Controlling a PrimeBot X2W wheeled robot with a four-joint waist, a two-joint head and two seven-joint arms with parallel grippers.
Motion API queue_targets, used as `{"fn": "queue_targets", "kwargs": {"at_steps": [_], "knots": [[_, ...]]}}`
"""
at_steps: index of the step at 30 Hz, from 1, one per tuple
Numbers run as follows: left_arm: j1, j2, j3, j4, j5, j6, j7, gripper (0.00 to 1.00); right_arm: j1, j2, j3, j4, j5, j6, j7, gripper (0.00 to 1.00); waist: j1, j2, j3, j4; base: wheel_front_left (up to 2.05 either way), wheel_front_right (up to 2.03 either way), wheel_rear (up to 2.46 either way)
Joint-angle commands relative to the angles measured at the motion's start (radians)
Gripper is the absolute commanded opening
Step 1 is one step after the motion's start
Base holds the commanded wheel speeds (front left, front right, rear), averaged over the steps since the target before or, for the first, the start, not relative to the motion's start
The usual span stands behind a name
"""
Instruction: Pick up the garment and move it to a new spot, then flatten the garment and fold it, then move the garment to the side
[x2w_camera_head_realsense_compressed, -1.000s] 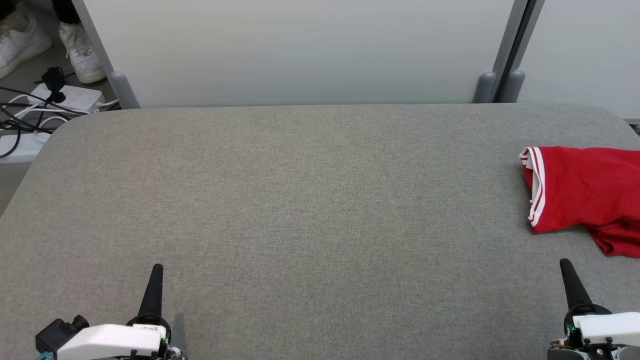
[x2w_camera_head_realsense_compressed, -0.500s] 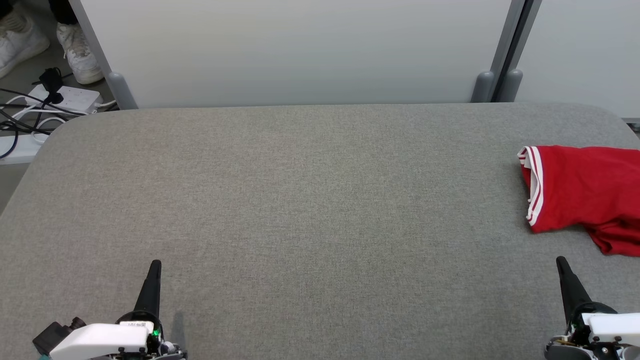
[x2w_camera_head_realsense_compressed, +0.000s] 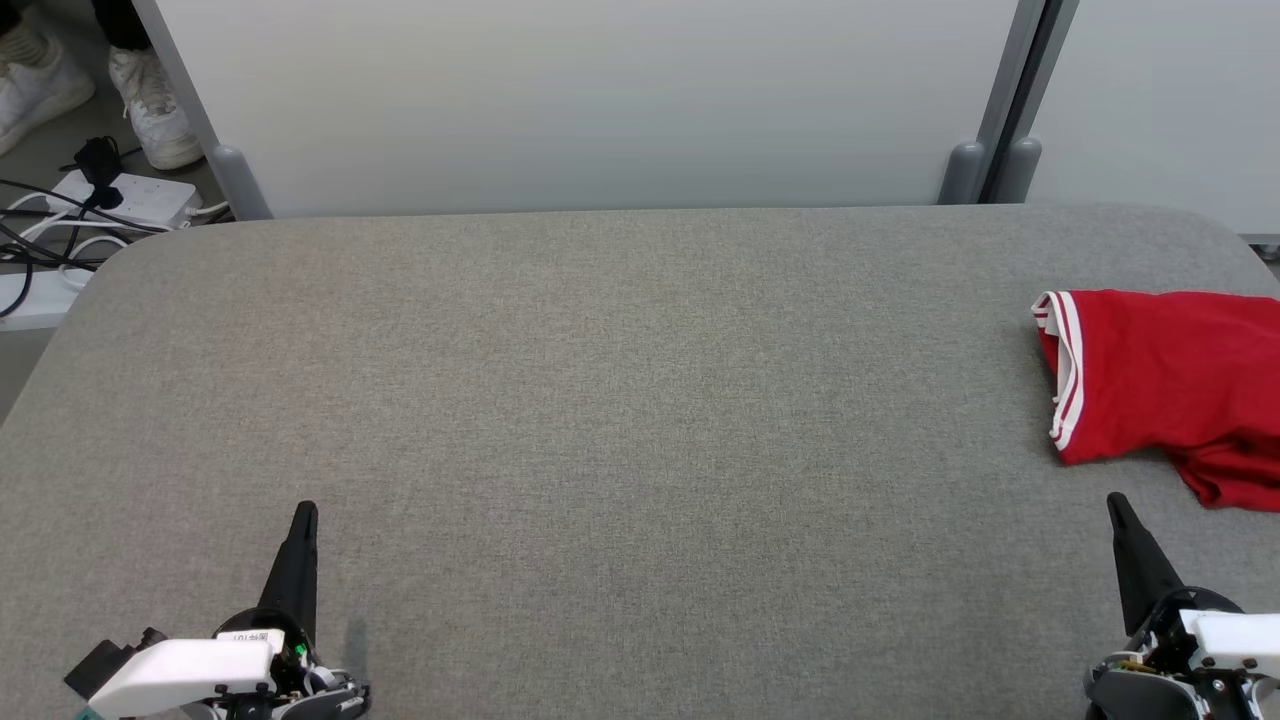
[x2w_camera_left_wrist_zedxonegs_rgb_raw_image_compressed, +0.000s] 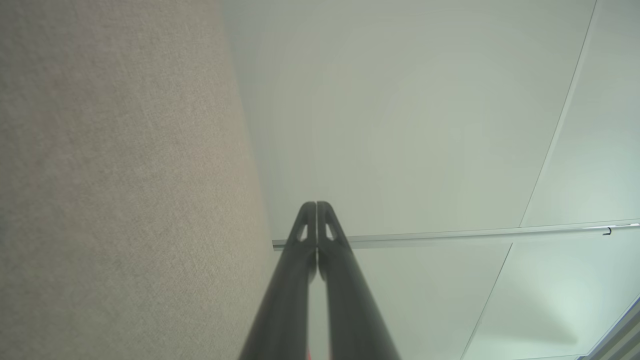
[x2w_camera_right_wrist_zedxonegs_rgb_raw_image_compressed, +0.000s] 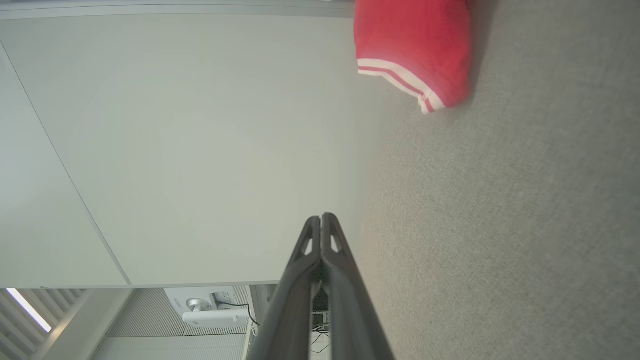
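Status: red fabric garment with white-striped trim (x2w_camera_head_realsense_compressed: 1170, 390) folded at far right of grey fabric-covered counter (x2w_camera_head_realsense_compressed: 600, 400). Left pincer (x2w_camera_head_realsense_compressed: 305, 512) and right pincer (x2w_camera_head_realsense_compressed: 1113, 502) closed tight, empty, clear of cloth. Recommended: stay still, garment already folded and set aside.
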Motion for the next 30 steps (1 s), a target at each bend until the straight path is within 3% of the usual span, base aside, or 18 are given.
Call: {"fn": "queue_targets", "kwargs": {"at_steps": [1,30], "knots": [[-0.058,0.019,0.034,-0.029,-0.004,-0.009,0.007,0.00,-0.038,-0.010,0.027,-0.031,0.011,0.000,0.008,0.00,0.0000,0.0000,0.000,0.000,0.00,0.00,0.00],[-0.058,0.019,0.033,-0.029,-0.005,-0.009,0.007,0.00,-0.038,-0.010,0.027,-0.031,0.012,0.000,0.008,0.00,0.0000,0.0000,0.000,0.000,0.00,0.00,0.00]]}}
